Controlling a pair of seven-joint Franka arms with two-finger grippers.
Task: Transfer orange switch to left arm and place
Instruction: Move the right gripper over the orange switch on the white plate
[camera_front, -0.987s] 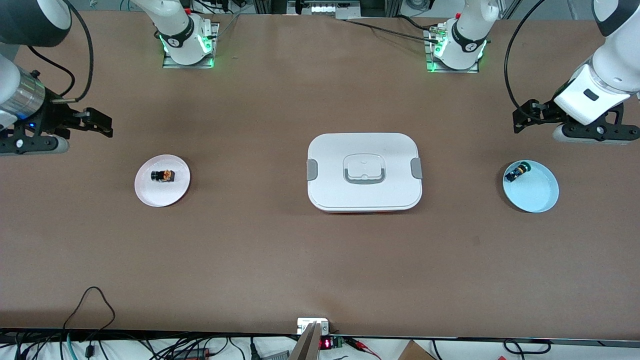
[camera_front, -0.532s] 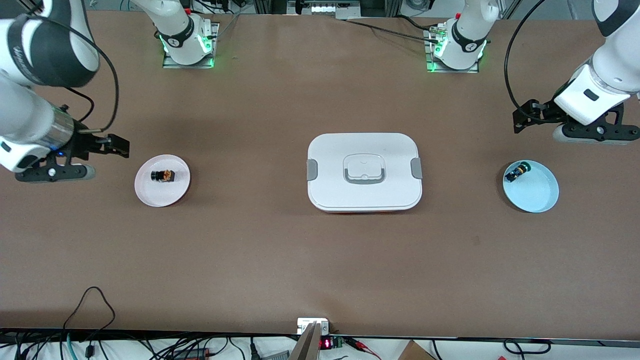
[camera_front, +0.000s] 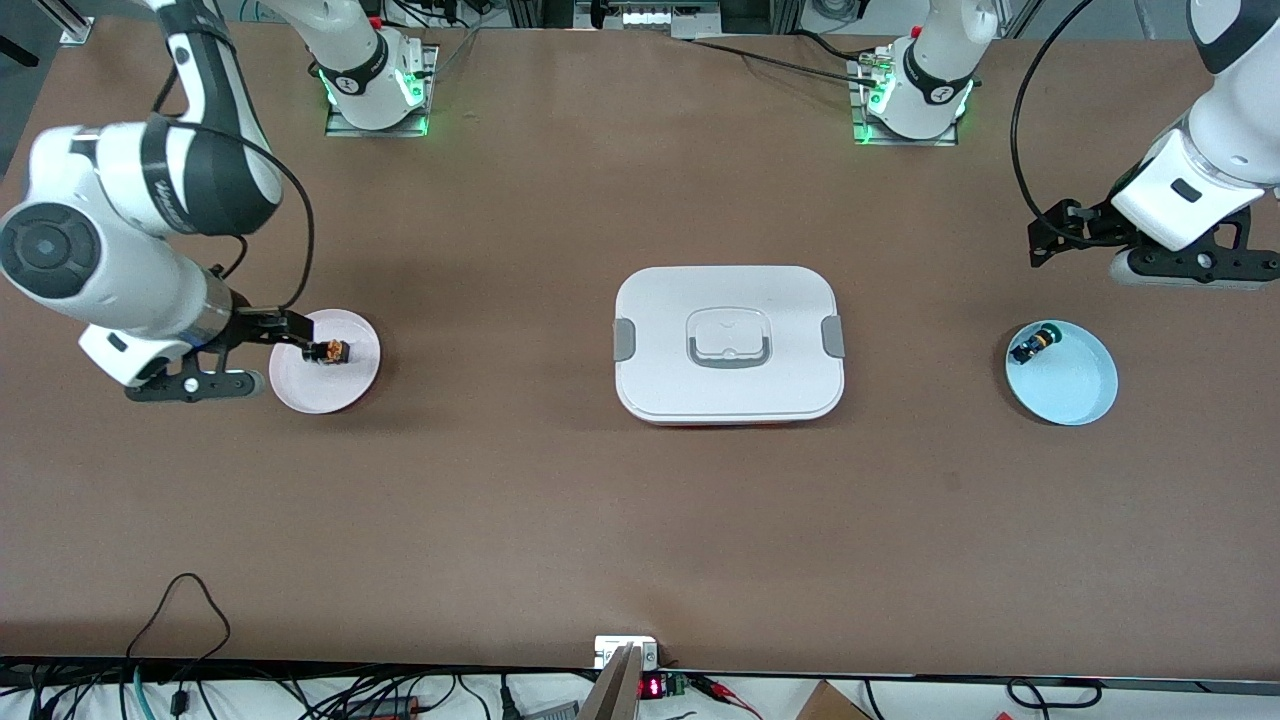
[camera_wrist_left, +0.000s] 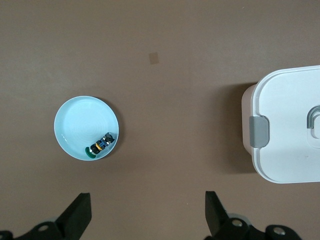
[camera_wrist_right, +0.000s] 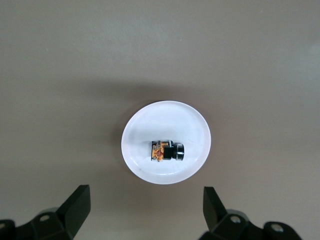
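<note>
Brown table with a big white box in the middle and cables along the near edge. The orange switch lies on its side on a white plate toward the right arm's end. The right gripper hangs over that plate with fingers spread, partly covering the switch from the front. The left gripper waits, also spread, up over the table by a blue plate holding another small switch.
</note>
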